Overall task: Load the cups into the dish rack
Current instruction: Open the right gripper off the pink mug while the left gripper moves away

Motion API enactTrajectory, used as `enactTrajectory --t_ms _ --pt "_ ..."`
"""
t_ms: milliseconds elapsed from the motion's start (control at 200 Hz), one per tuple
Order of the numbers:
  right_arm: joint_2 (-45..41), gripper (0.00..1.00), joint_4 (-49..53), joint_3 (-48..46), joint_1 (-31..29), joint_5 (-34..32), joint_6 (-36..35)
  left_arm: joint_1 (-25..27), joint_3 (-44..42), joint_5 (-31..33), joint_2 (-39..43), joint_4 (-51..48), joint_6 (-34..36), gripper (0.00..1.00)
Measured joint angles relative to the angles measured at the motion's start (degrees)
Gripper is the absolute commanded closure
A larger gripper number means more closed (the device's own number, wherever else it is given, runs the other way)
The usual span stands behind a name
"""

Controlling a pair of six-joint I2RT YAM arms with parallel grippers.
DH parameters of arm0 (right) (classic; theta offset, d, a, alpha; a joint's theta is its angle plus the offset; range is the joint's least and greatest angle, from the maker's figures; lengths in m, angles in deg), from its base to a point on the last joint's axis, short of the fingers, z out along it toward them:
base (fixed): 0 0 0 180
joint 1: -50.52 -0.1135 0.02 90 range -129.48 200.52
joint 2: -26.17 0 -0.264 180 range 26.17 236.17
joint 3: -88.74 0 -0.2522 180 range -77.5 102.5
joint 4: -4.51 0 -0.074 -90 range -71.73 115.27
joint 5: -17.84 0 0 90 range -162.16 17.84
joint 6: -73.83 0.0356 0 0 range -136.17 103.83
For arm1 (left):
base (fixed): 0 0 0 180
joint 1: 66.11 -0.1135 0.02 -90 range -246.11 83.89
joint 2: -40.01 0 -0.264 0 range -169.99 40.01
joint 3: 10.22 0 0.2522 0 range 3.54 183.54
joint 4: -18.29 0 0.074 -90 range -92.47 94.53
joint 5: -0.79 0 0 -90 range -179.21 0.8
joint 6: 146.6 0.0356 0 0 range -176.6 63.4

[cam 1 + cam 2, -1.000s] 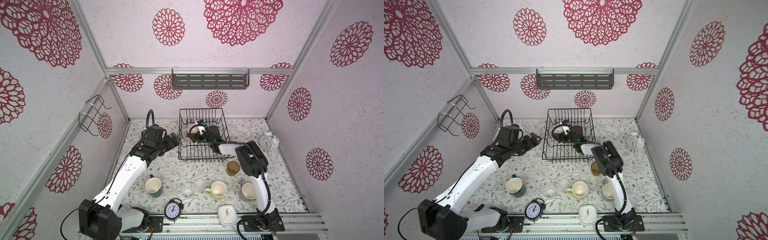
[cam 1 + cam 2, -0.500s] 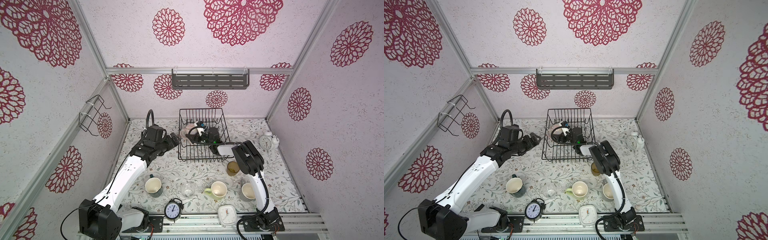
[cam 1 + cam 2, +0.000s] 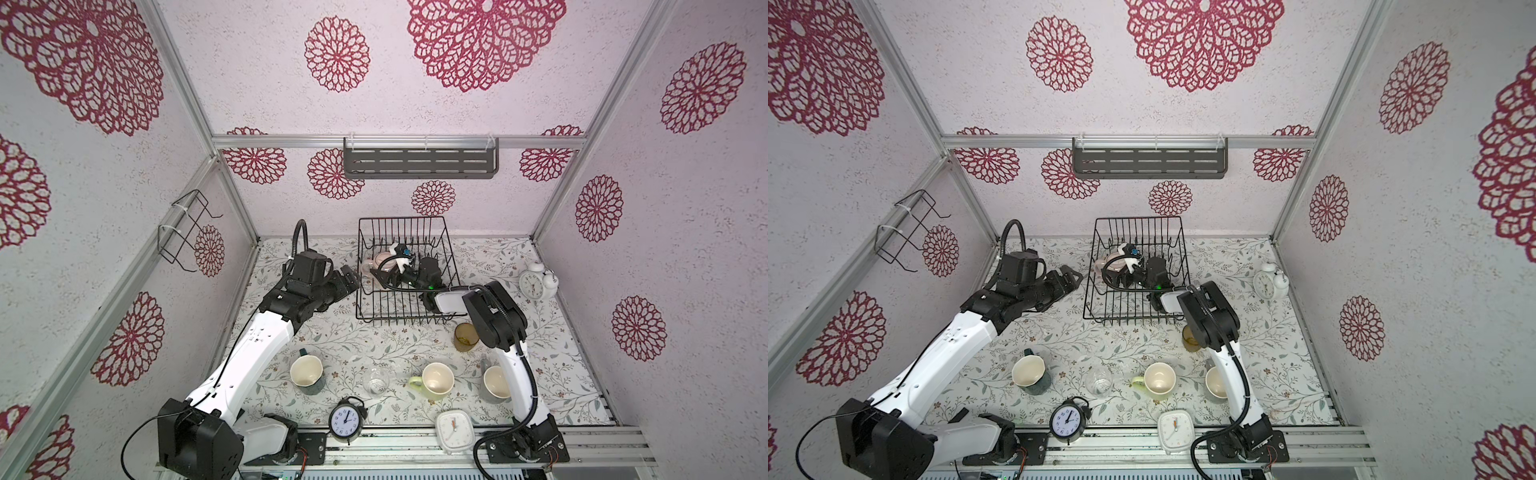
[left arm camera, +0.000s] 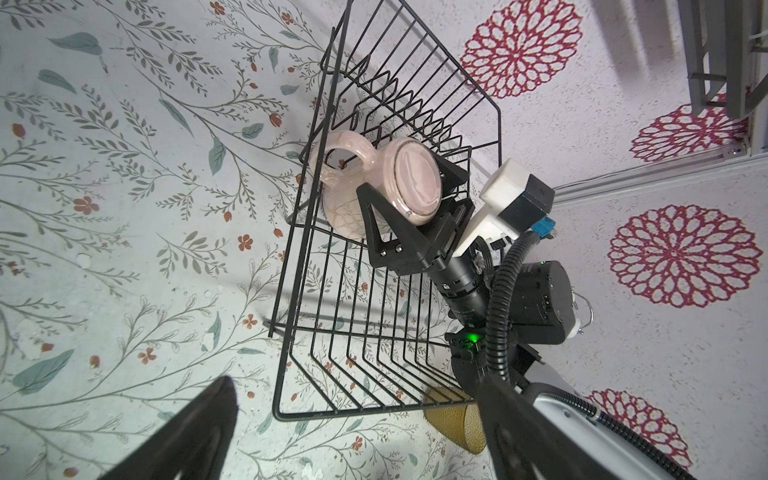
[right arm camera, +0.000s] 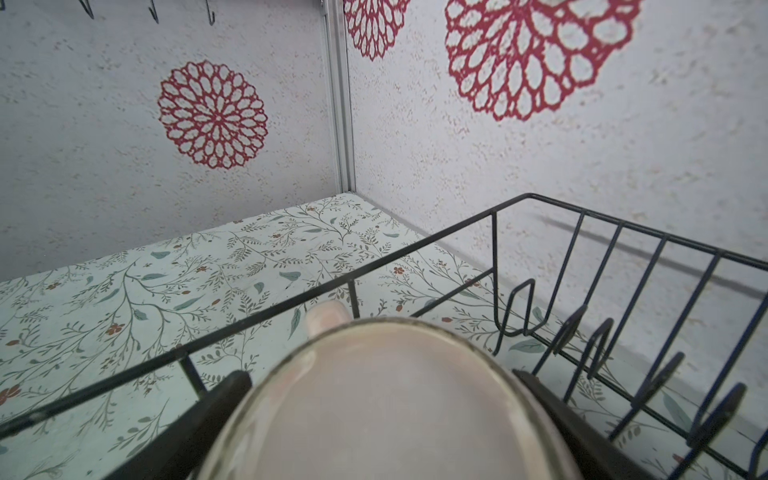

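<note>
The pale pink mug (image 4: 415, 178) lies base-up and tilted in the far left corner of the black wire dish rack (image 3: 399, 322), and it is also visible in a top view (image 3: 1106, 264). My right gripper (image 5: 380, 378) is open, its fingers (image 5: 216, 399) close on either side of the mug's base (image 5: 395, 415). My left gripper (image 3: 351, 282) hangs open and empty just left of the rack (image 4: 374, 409). On the table stand the amber tumbler (image 3: 465, 337), dark teal mug (image 3: 306, 372), clear glass (image 3: 377, 380), yellow-green mug (image 3: 436, 378) and grey mug (image 3: 494, 382).
A black alarm clock (image 3: 345, 419) and a white square clock (image 3: 455, 430) sit at the front edge. A white twin-bell clock (image 3: 536, 284) stands right of the rack. A small wire holder (image 3: 187, 230) hangs on the left wall, a grey slotted shelf (image 3: 419, 162) on the back wall.
My right gripper's jaws have widened a little around the pink mug, and that arm's elbow has shifted slightly left. The left arm has barely moved.
</note>
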Motion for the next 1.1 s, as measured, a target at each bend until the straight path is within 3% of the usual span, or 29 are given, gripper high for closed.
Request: enactTrajectory --t_ms 335,751,1101 --pt "-0.33 0.13 -0.63 -1.36 0.74 1.11 -0.57 0.0 -0.66 0.35 0.04 -0.07 -0.24 0.05" --pt "-1.81 0.01 1.7 -1.99 0.83 0.61 -0.33 -0.04 -2.25 0.87 2.05 0.09 -0.46 0.05" --pt "-14.23 0.01 4.0 -10.82 1.29 -0.61 1.11 -0.09 -5.35 5.11 8.28 -6.86 -0.2 0.04"
